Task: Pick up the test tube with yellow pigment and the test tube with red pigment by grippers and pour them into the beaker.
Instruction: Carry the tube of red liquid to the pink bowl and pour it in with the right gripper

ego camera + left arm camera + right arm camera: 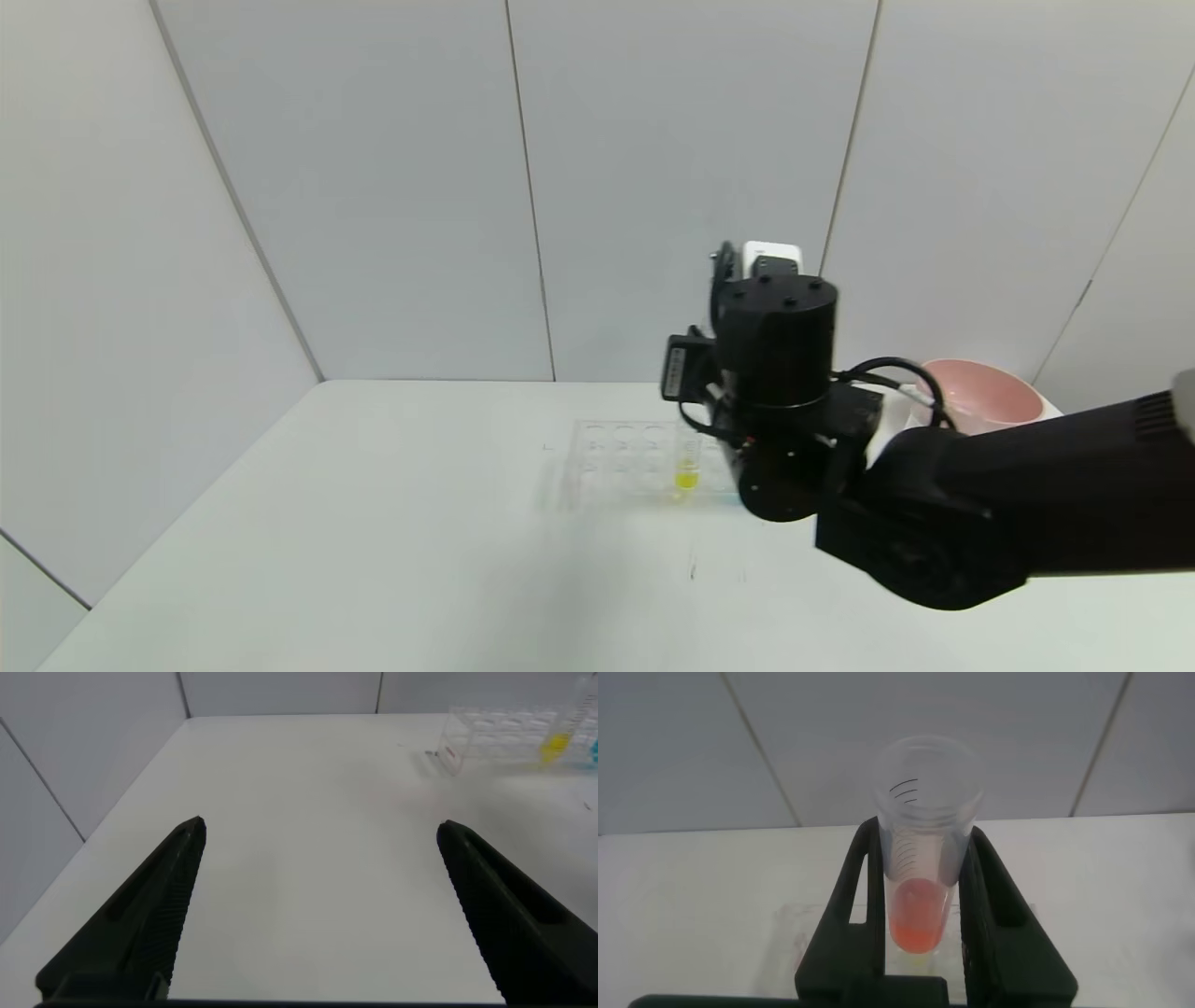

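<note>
My right gripper point(923, 833) is shut on the test tube with red pigment point(917, 917), held upright between the black fingers point(990, 905) over the clear tube rack point(799, 943). In the head view the right arm's wrist point(780, 373) hides the fingers and this tube. The test tube with yellow pigment point(687, 467) stands in the rack point(621, 457), just left of the right wrist; it also shows in the left wrist view point(558, 742). My left gripper point(320, 828) is open and empty, well above bare table, well apart from the rack point(486, 737). The beaker is out of view.
A pink bowl point(980, 392) sits at the table's back right, behind the right arm. A tube with blue liquid point(590, 751) stands in the rack beside the yellow one. Grey walls enclose the white table point(373, 523) at back and left.
</note>
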### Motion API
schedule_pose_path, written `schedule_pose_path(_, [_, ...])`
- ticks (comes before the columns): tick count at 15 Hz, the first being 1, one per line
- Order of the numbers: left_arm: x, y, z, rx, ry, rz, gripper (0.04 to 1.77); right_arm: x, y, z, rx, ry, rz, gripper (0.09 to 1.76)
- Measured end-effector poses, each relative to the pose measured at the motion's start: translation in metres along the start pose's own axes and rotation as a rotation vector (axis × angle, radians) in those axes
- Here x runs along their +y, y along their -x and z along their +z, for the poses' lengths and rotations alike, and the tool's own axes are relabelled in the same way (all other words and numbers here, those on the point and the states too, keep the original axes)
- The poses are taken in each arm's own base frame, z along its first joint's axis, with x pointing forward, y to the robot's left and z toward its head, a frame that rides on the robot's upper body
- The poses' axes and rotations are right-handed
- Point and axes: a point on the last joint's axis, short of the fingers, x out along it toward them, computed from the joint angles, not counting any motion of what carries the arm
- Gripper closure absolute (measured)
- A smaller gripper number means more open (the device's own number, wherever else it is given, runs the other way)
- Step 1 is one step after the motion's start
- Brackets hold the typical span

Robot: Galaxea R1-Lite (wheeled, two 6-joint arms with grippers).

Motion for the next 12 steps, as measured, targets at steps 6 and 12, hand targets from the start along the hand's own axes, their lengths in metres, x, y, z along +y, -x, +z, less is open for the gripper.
schedule_pose_path(6, [0.000,0.000,0.000,0.000,0.000,0.000,0.05,-0.160,-0.017,0.044,-0.037,0.000,-0.288,1.33])
schedule_pose_path(12, [0.000,0.000,0.000,0.000,0.000,0.000,0.05,-0.297,0.001,0.076,-0.123,0.196,-0.271,1.33])
